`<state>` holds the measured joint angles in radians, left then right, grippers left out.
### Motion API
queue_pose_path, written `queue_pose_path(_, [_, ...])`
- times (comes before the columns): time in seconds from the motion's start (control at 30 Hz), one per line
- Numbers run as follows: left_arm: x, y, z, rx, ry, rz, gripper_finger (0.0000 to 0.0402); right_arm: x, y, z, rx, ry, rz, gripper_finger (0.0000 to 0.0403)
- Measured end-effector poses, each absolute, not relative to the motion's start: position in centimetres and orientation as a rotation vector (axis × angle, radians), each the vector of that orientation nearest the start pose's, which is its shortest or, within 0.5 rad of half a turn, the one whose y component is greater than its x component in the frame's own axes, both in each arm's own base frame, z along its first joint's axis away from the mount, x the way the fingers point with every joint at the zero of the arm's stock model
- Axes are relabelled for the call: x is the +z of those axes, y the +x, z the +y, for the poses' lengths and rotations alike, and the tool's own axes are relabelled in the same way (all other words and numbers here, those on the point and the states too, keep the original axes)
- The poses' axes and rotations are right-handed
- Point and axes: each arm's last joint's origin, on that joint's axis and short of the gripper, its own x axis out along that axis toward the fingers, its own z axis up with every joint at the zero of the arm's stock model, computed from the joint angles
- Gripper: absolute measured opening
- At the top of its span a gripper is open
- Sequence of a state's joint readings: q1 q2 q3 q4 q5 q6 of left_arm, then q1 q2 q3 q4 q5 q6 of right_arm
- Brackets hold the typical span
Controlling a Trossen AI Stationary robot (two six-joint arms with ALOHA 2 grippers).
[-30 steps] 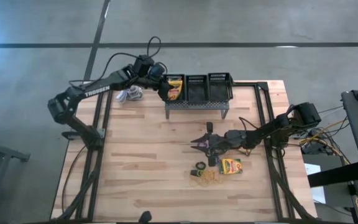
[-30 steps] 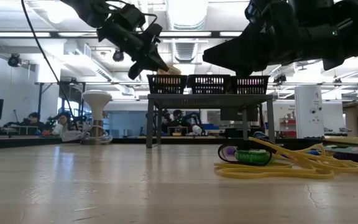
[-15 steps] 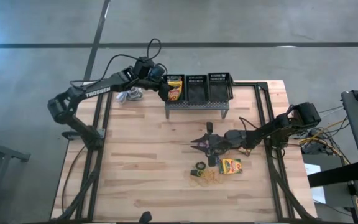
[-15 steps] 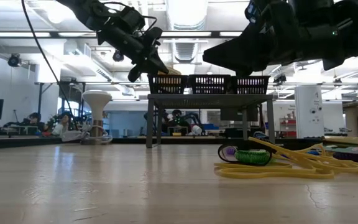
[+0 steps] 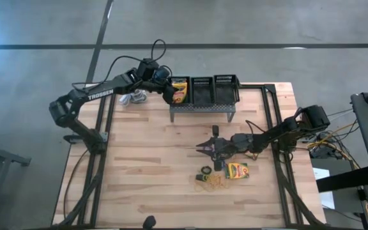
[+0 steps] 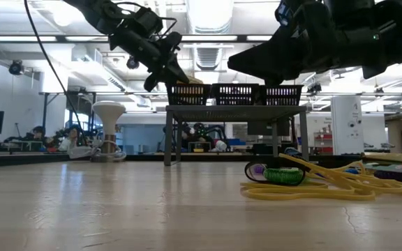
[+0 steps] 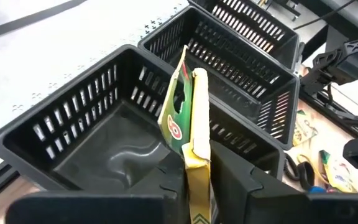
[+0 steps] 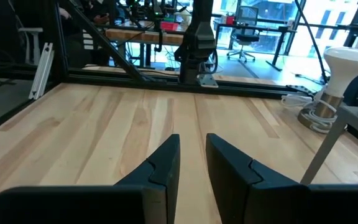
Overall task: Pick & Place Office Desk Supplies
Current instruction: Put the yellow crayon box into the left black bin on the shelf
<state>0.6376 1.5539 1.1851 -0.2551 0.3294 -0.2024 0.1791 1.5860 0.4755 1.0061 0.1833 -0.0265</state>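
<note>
Left gripper: my left gripper [image 7: 197,177] is over the left bin [image 5: 179,91] of the black rack at the far edge of the tabletop [image 5: 145,160]; a crayon box [image 7: 188,118] stands on edge between my fingers [image 7: 232,171]. I cannot tell whether I am clamping it or have let it go.
Crayon box at rack: upright, its lower part inside the left bin, yellow edge toward my wrist, green face with a red mark to one side.
Right gripper: my right gripper [image 5: 200,147] hangs above the tabletop's middle, nothing between its fingers [image 8: 163,163], which stand a narrow gap apart.
Second crayon box [image 5: 236,170]: flat on the tabletop, just beside my right arm on the near side.
Rings [image 5: 205,172]: small dark ones next to that box; the low view shows a green one [image 6: 283,176] and a purple one [image 6: 257,169].
Rubber bands [image 5: 213,183]: yellow tangle on the tabletop, touching the rings.
Other bins: middle [image 5: 202,89] and right [image 5: 225,88] look empty.
White ball object [image 5: 133,97]: on the tabletop's far left corner.
</note>
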Motion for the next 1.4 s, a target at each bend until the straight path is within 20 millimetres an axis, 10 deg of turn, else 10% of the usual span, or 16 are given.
queue_pose_path(1.4, [28.41, 28.37, 19.88, 0.358, -0.385, 0.485, 0.0308, 16.45, 27.87, 4.5, -0.004, -0.048, 0.104, 0.0073])
